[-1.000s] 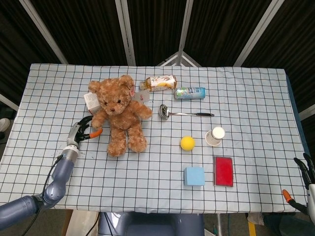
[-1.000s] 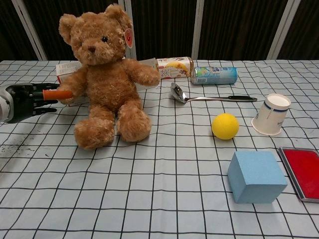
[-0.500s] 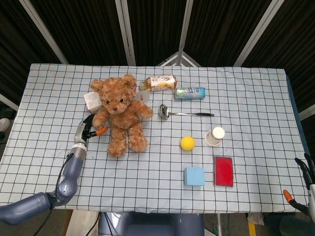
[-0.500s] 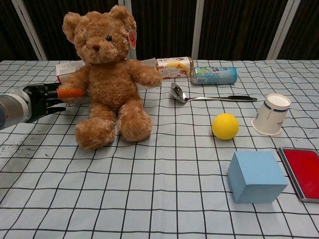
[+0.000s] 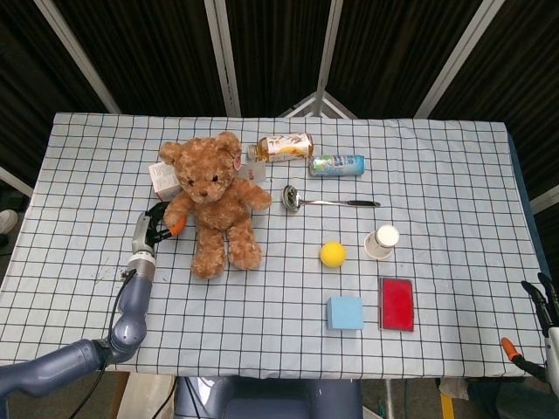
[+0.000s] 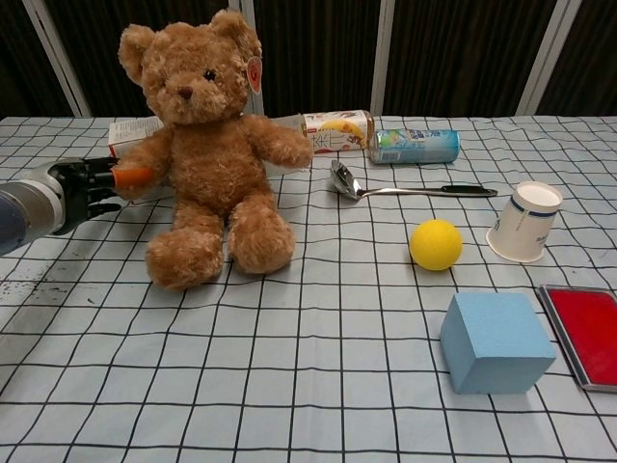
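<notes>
teddy bear | arm touching left hand fingers | fingers spread, grasping nothing | right hand open and empty

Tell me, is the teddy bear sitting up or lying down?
Sitting up. In the chest view the teddy bear has its head high and its legs stretched forward on the table.
</notes>
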You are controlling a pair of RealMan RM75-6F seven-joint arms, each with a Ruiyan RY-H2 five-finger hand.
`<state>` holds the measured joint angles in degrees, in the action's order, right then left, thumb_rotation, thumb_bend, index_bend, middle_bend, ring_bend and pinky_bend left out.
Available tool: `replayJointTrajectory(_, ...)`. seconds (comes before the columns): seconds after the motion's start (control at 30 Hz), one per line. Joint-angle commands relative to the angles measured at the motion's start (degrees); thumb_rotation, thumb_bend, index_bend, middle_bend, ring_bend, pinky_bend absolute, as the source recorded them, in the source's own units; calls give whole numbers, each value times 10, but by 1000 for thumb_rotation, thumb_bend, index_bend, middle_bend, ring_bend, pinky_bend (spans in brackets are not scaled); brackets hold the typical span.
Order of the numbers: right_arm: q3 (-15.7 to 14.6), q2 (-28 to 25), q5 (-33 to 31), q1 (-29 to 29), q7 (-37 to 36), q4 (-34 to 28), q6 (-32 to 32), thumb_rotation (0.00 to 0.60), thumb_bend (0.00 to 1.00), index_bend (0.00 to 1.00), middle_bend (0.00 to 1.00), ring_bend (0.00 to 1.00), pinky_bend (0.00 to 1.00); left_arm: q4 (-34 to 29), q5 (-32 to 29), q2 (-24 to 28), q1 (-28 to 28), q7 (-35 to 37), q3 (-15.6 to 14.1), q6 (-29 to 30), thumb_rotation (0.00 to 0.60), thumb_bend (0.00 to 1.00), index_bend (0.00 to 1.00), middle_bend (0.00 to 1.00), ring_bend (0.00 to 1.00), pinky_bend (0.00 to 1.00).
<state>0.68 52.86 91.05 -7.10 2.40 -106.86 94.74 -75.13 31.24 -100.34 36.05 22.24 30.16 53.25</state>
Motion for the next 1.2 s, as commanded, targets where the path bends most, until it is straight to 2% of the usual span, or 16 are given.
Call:
replayJointTrajectory(0.03, -1, -1, 1, 0, -3, 0, 0, 600, 218, 140, 61, 122, 0, -5, -17, -2, 2, -19, 5, 10, 600, 531, 424, 454, 53, 0)
replayJointTrajectory(0.2, -1, -2, 1, 0, -5, 0, 0, 600, 217, 140, 61, 122, 0, -10, -34, -4, 2, -38, 12, 20, 600, 590, 464, 493, 88, 0)
replayJointTrajectory(0.53, -2, -3, 0, -1, -5, -1, 0, 600, 218, 140, 61, 122, 0, -9, -52, -10, 0, -60, 22, 23, 600, 600, 499, 516, 117, 0)
replayJointTrajectory(0.97, -2, -2, 3, -1, -6, -1, 2, 600, 218, 140, 61, 122, 0, -65, 1, -7, -5, -66, 34, 61, 600, 597, 494, 510, 117, 0)
replayJointTrajectory(1.2, -3, -3, 4, -2, -7, -1, 3, 600, 217, 140, 61, 122, 0, -72, 9, -4, -16, -67, 27, 67, 600, 598, 494, 509, 117, 0)
